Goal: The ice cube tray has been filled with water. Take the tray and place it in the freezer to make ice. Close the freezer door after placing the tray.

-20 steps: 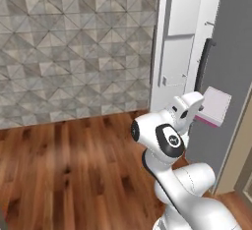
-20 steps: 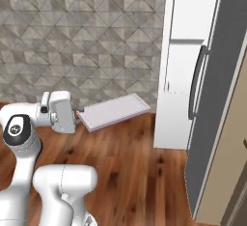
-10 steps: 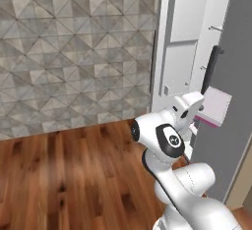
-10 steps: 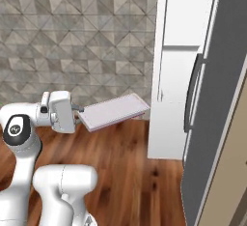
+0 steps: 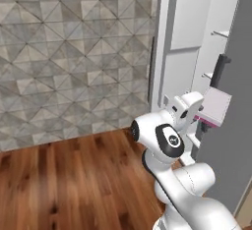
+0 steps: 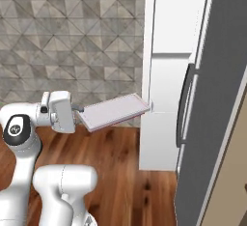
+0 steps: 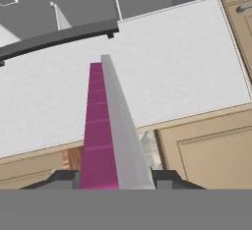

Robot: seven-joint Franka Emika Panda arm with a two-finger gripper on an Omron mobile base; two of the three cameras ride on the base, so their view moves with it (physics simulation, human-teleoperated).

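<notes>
Behind all, a wall of grey triangular stone tiles (image 5: 74, 52) above a floor of reddish-brown wood planks (image 5: 74, 180). At the right, the tall light-grey side-by-side freezer (image 6: 166, 75), its white inner shelves (image 5: 219, 33) exposed in the left base view. Nearest the cameras, the tall grey neighbouring door (image 5: 236, 126), shut, with a dark vertical bar handle (image 6: 183, 105) on its face in the right base view. Beige panelled cabinets (image 7: 211, 145) along the edge of the hand view, beyond the grey door face.

In front of the freezer, the white arm with dark joints (image 5: 165, 140), reaching forward at mid height. At its end, the two-finger pincer (image 6: 77, 109), narrow, clamped on one short end of the thin flat pale lavender-white ice cube tray with a pinkish edge (image 6: 115, 111). Tray held off the floor, roughly level in the right base view, far end just beside the white freezer front. Seen edge-on in the hand view, magenta side (image 7: 97, 130) to the left, pale side to the right, between the two dark finger tips (image 7: 64, 177).
</notes>
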